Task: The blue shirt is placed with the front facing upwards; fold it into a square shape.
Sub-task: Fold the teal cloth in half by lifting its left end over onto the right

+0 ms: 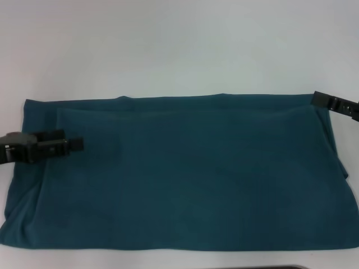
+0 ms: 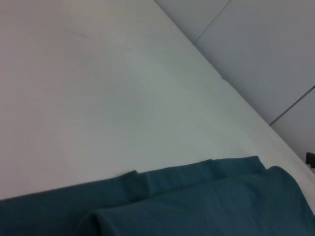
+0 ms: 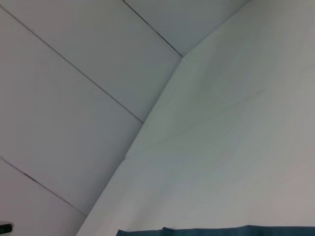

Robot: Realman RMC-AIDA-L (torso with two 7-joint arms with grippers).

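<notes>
White table point(image 1: 168, 45): bearing all.
Blue shirt point(image 1: 185, 174): lies across the table, already a wide plain-side-up band; I judge the crosswise folds remain.
Left gripper point(image 1: 76, 144): over the shirt's left end, fingers apparently closed, nothing visibly gripped.
Right gripper point(image 1: 316, 99): at far right corner; I cannot tell its grip.

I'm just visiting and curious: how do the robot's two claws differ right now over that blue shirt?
The left claw lies well over the blue shirt at its left end; the right claw sits only at the shirt's far right corner. The left claw shows much of its body; the right claw is mostly out of view. Both are black and point inward.
</notes>
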